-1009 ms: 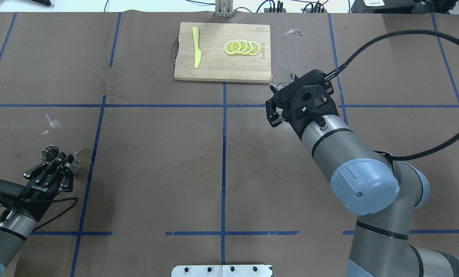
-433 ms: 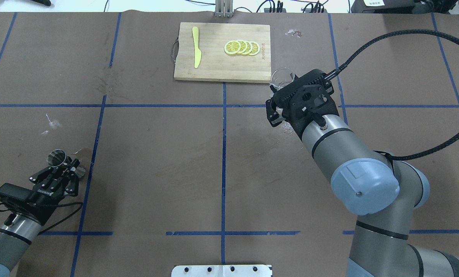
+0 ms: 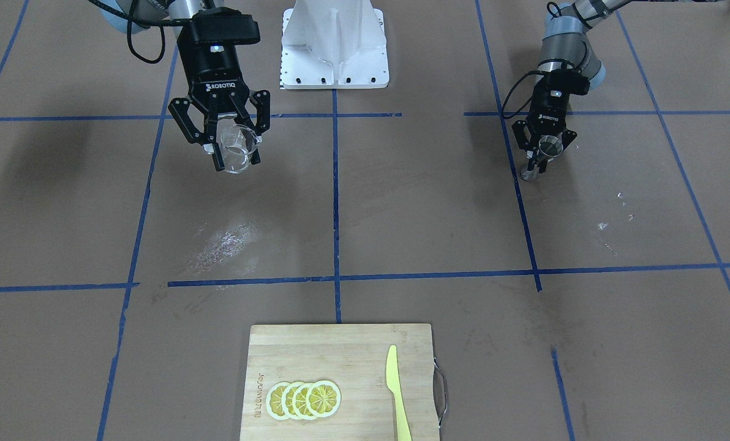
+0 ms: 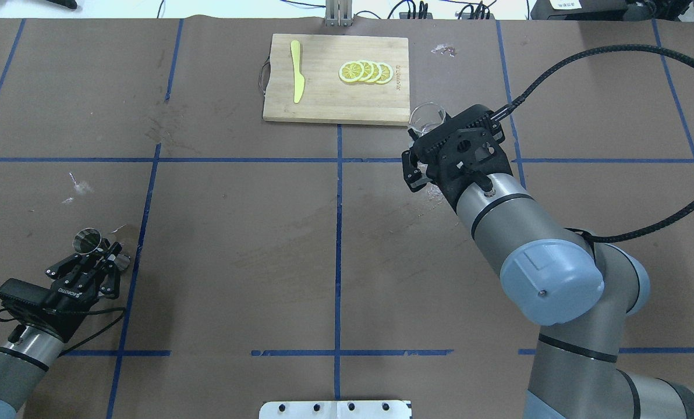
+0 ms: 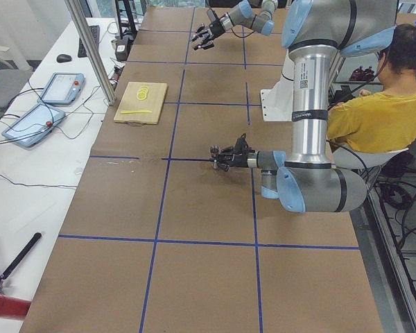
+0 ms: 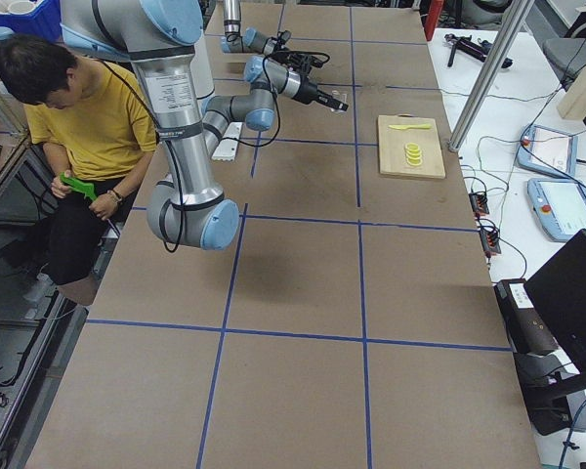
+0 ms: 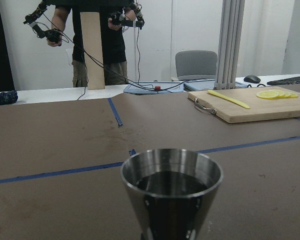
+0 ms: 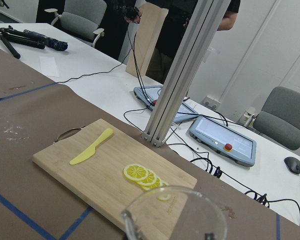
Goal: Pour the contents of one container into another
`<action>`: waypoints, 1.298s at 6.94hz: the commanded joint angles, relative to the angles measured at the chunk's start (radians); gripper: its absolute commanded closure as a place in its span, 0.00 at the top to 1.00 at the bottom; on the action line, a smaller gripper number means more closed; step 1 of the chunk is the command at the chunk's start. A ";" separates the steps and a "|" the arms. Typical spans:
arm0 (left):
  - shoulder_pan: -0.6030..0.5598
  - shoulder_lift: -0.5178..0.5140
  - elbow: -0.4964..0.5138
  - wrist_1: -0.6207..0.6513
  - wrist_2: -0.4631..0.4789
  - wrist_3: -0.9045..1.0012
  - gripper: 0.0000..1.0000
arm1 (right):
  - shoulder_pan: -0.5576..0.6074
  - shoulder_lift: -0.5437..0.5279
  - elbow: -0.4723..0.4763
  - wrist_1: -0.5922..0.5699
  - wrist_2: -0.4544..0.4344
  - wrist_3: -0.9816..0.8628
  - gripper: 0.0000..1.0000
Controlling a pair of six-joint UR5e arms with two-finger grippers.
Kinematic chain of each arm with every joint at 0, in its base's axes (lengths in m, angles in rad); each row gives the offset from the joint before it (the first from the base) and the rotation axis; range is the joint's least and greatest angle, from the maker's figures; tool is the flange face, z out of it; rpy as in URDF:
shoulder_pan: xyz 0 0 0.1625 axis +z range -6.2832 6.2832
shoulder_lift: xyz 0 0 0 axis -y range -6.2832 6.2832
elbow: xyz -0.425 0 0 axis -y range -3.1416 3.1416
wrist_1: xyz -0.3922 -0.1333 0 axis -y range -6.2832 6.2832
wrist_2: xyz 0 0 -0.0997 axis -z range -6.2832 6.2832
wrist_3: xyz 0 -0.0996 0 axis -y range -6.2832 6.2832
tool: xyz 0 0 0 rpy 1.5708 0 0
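At ten o'clock in the front-facing view the right gripper (image 3: 236, 160) clamps the small clear glass beaker (image 3: 236, 147); overhead, its wrist (image 4: 460, 154) hides all but the rim. At two o'clock the left gripper (image 3: 536, 166) pinches the small grey steel hourglass jigger (image 3: 548, 146) at its waist; whether the foot touches the brown table (image 3: 402, 214) is unclear. The left wrist view cuts off its lower cone.
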 commanded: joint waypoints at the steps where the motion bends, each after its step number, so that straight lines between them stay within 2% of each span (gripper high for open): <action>1: 0.004 -0.007 0.002 0.000 0.000 0.000 0.12 | 0.000 0.000 0.000 0.000 0.000 0.000 0.00; 5: 0.004 -0.007 0.005 -0.002 0.002 0.000 0.26 | 0.000 0.000 0.000 0.000 0.000 0.000 0.00; 8: 0.005 -0.007 0.005 -0.002 0.002 0.000 0.43 | 0.000 0.000 0.000 0.000 0.000 0.000 0.00; 9: 0.004 -0.005 0.005 -0.002 0.002 0.001 0.53 | 0.000 0.000 0.000 0.000 0.000 0.000 0.00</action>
